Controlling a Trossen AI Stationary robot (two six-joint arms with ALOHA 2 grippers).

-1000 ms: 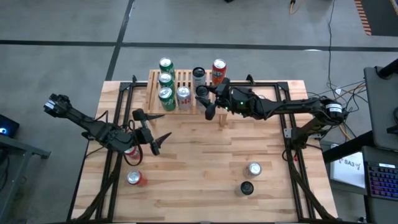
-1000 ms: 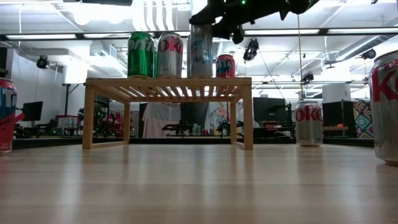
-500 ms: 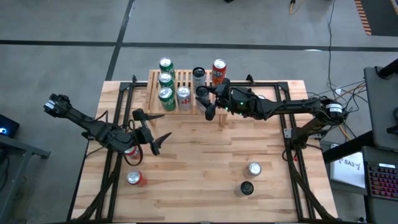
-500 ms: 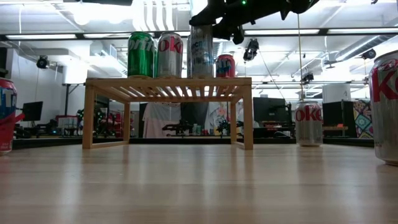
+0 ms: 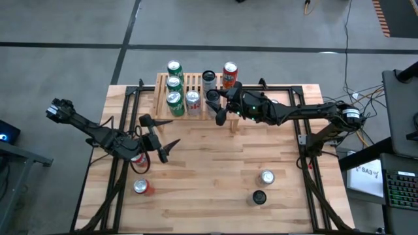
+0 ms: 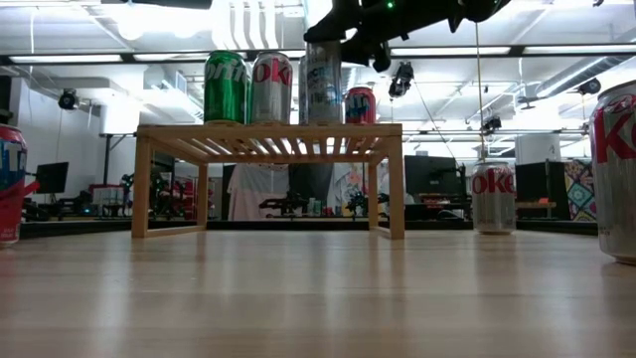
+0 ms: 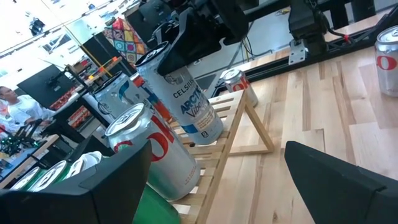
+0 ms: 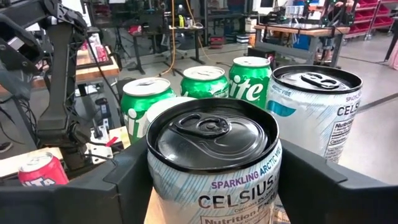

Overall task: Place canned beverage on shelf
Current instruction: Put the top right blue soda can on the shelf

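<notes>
Open tabletop (image 5: 209, 170) between the arms (shelf (image 5: 186, 98) crowded with cans, far edge).

Light: bright, even overhead strip fixtures (image 6: 159, 20) across the ceiling in the low view.
Shadows: soft and short on the plank table (image 5: 215, 170) from above.
Glare: sheen on the black can lid (image 8: 214, 134) in the right wrist view.
Focus: near tabletop blurred in the low view; background room soft in both wrist views.
Distortion: left wrist view tilted, lines leaning.
</notes>
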